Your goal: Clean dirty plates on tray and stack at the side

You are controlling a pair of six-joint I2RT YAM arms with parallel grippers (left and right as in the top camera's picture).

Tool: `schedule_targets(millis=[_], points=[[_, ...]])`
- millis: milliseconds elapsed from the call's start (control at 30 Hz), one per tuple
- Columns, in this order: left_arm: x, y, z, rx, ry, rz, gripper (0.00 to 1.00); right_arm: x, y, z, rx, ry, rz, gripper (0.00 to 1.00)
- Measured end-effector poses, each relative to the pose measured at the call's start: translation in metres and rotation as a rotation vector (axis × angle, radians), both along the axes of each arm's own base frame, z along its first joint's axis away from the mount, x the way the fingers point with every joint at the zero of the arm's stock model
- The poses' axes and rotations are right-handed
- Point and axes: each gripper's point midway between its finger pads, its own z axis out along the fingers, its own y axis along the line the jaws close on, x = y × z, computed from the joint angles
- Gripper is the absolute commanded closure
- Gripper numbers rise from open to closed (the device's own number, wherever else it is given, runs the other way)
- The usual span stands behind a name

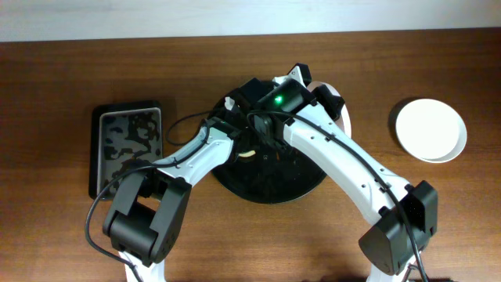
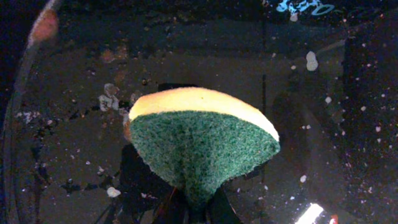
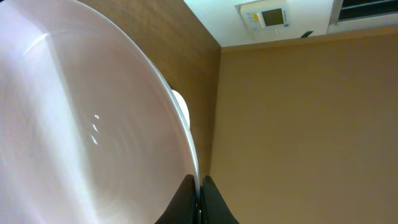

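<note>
My right gripper is shut on the rim of a white plate, which is tilted on edge and fills the left of the right wrist view. In the overhead view this plate shows only as a white edge beside the right wrist, over the back right of the black round tray. My left gripper is shut on a green and yellow sponge and holds it over the tray's crumb-speckled black surface. The sponge is near the tray's middle. Any smear on the held plate is not visible.
A white plate stack sits on the wooden table at the right; how many plates it holds I cannot tell. The rectangular grey sponge tray lies at the left. Both arms cross over the round tray.
</note>
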Motion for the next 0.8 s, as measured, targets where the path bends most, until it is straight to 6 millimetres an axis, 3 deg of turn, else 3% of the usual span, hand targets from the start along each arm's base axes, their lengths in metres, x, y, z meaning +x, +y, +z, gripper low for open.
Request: schedule_targets(millis=[133,233,267,300,367,400,433,467,500,533,567,633,700,800], points=[[0.000,0.000,0.000,0.000,0.000,0.000,1.00,0.001,0.002,-0.001,0.014,-0.006,0.000,0.95],[-0.002,-0.001,-0.001,-0.008,0.011,-0.006,1.00,0.000,0.003,-0.015,0.096,0.029,-0.020,0.96],[-0.005,-0.001,0.001,-0.018,0.027,-0.014,1.00,0.000,-0.004,-0.023,0.146,0.052,-0.059,0.96],[-0.006,0.003,0.007,-0.027,0.032,-0.011,1.00,0.000,-0.006,-0.024,0.156,0.055,-0.068,0.96],[-0.004,0.019,0.038,-0.052,0.006,0.001,1.00,0.000,-0.019,-0.035,0.233,0.088,-0.133,0.96],[-0.001,0.036,0.066,-0.069,-0.032,0.023,1.00,0.000,-0.022,-0.038,0.256,0.095,-0.148,0.96],[0.003,0.062,0.105,-0.090,-0.103,0.063,1.00,0.000,-0.022,-0.040,0.268,0.101,-0.151,0.96],[0.004,0.081,0.125,-0.094,-0.131,0.092,1.00,0.000,-0.019,-0.042,0.284,0.102,-0.151,0.96],[0.000,0.117,0.145,-0.075,-0.155,0.144,1.00,0.000,-0.018,-0.043,0.295,0.107,-0.152,0.96],[0.000,0.148,0.150,-0.051,-0.157,0.191,1.00,0.000,-0.017,-0.044,0.300,0.109,-0.152,0.96],[-0.001,0.168,0.148,-0.027,-0.147,0.215,1.00,-0.001,-0.017,-0.045,0.303,0.111,-0.152,0.96],[-0.004,0.231,0.143,0.064,-0.126,0.250,1.00,-0.001,-0.016,-0.045,0.308,0.115,-0.152,0.96],[-0.005,0.258,0.136,0.124,-0.109,0.239,1.00,-0.001,-0.016,-0.046,0.310,0.115,-0.152,0.96],[-0.004,0.295,0.081,0.223,0.035,0.246,1.00,-0.002,-0.014,-0.048,0.329,0.126,-0.153,0.96]])
